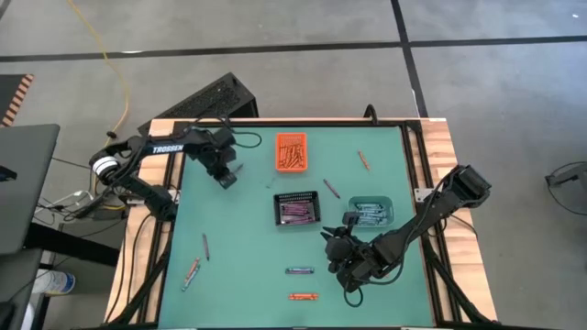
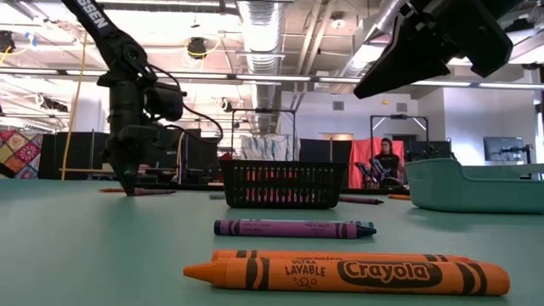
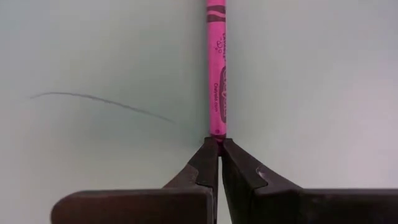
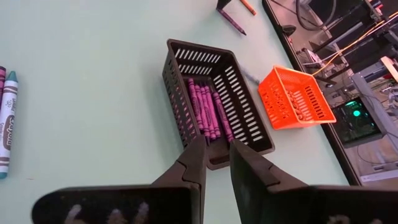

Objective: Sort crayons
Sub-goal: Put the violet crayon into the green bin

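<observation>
Pink-purple crayon is pinched by its end at the tips of the left gripper, jaws closed on it, low at the green desk. Step judged: pick-up; next, the left jaws open and let the crayon go. The black mesh bin already holds purple crayons. Orange bin holds orange ones, teal bin a few. Right gripper hangs above the mesh bin, jaws slightly parted, empty. Loose crayons lie scattered.

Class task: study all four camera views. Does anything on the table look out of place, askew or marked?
Yes. A thin curved pencil-like line marks the green table beside the pink crayon at the left gripper. Loose crayons lie scattered outside the bins, such as the orange one near the front edge.
</observation>
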Robot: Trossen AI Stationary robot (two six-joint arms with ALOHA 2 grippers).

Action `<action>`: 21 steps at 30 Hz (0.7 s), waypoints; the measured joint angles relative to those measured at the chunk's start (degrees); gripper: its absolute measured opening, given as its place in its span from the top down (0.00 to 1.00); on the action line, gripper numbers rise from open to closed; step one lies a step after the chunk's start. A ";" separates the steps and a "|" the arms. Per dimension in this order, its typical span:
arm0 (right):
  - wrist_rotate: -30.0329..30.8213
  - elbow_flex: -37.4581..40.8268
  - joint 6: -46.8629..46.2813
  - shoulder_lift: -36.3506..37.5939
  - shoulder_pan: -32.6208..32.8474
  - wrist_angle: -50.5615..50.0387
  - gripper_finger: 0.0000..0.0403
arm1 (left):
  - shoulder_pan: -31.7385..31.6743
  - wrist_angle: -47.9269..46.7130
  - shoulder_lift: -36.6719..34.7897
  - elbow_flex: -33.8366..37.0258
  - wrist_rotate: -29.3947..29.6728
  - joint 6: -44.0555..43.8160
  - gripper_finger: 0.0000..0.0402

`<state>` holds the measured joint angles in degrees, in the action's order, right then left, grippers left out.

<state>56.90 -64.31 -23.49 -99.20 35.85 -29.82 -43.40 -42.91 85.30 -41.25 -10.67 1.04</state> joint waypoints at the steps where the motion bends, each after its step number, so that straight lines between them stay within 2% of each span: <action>1: -0.01 0.00 0.00 0.00 0.01 0.14 0.82 | 0.50 0.03 0.00 0.00 0.50 0.00 1.00; 8: -0.02 0.00 -0.01 0.00 0.00 0.33 0.82 | 3.17 -0.01 0.02 0.02 4.50 -1.51 0.98; 13: -0.04 0.00 0.00 0.00 0.01 0.34 0.82 | 4.80 0.25 0.13 0.12 6.82 -1.64 0.90; 21: -0.04 0.00 -0.02 0.00 0.00 0.33 0.82 | 5.79 -0.38 0.22 -0.50 6.70 -2.10 0.76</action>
<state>56.86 -64.31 -23.51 -99.20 35.85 -29.50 -37.60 -43.29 85.52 -41.76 -3.97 -1.07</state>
